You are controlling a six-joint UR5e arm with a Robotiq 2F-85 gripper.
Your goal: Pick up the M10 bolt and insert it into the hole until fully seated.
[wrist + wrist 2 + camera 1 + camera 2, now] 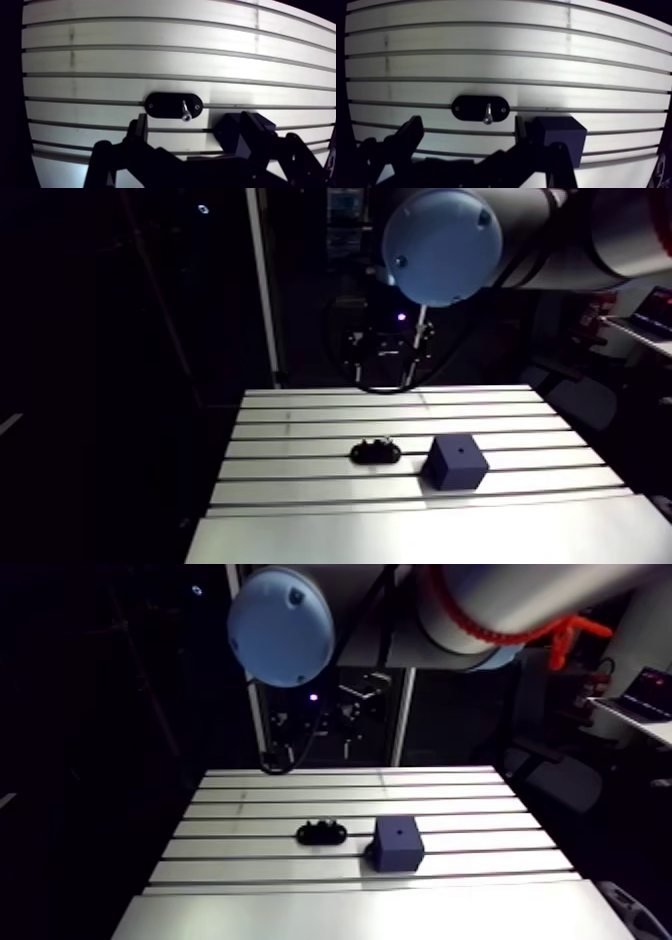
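Note:
A black oval holder (162, 105) lies on the slotted table, and the silvery M10 bolt (185, 111) rests in it with its head toward the gripper. In the wrist view my gripper (195, 121) hovers above the table, open, with nothing between its fingers. The holder sits just ahead of the fingertips. A dark blue cube (561, 135) stands beside the holder, partly hidden behind one finger (250, 131). The arm view shows a small hole (460, 450) in the cube's top face, and the holder (375, 452) just left of the cube (458, 463).
The aluminium table (330, 413) has several parallel slots running across it. A smooth plate (420, 538) borders its near side. Dark floor drops off past the table's left edge.

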